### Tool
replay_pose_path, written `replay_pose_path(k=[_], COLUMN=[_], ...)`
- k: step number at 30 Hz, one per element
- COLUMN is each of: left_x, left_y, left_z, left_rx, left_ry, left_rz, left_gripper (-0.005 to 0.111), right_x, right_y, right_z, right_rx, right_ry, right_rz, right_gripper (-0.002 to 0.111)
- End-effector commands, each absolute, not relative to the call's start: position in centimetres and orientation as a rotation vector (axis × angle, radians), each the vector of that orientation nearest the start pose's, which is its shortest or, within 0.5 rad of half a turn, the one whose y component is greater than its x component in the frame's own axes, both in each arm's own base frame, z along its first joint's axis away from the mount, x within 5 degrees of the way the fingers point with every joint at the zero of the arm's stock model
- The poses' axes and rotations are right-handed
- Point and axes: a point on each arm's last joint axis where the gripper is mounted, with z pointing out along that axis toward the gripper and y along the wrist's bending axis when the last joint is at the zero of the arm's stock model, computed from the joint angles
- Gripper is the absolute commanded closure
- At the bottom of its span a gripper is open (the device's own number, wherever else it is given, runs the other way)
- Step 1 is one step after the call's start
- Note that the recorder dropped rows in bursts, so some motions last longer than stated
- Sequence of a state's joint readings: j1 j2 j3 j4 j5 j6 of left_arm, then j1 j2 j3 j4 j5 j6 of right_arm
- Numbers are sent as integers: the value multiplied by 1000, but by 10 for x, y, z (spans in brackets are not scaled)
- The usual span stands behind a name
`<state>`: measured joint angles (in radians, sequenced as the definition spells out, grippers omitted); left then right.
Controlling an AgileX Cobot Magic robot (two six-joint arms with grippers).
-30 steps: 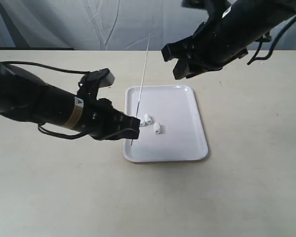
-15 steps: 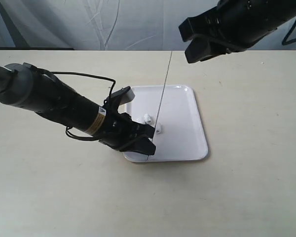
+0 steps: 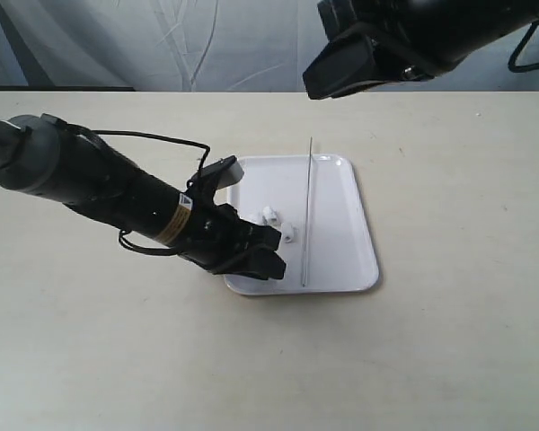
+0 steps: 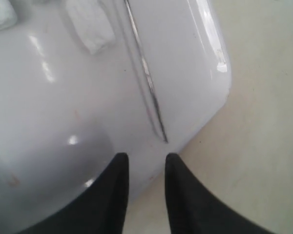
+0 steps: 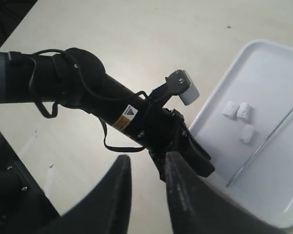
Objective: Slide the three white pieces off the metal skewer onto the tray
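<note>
Skewer [image 3: 307,211] lies bare along the tray's [image 3: 359,233] length, just beside the parted, empty left gripper [image 4: 145,157]; right gripper [image 5: 147,158], parted too, well above.

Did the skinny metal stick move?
Yes. The metal skewer dropped from upright to lying flat on the tray, right of the white pieces.

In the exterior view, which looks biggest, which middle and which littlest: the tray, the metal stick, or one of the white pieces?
1. The tray: biggest.
2. The metal skewer: about as long as the tray, but very thin.
3. A white piece: tiniest. The pieces in view look alike in size.
</note>
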<state>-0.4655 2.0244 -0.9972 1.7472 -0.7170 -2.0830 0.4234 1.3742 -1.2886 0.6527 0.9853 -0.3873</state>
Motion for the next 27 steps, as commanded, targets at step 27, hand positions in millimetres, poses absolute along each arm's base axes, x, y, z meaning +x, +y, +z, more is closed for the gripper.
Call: replay_pose_path(k=[27], left_x=[181], left_y=[-24], left_z=[384], left_rx=[631], left_ry=[1489], left_rz=[-728], left_gripper=[80], right_x=[82], right_y=[64], right_z=[508], right_rx=[-618], right_ry=[1474], right_rz=[470], right_gripper=[88])
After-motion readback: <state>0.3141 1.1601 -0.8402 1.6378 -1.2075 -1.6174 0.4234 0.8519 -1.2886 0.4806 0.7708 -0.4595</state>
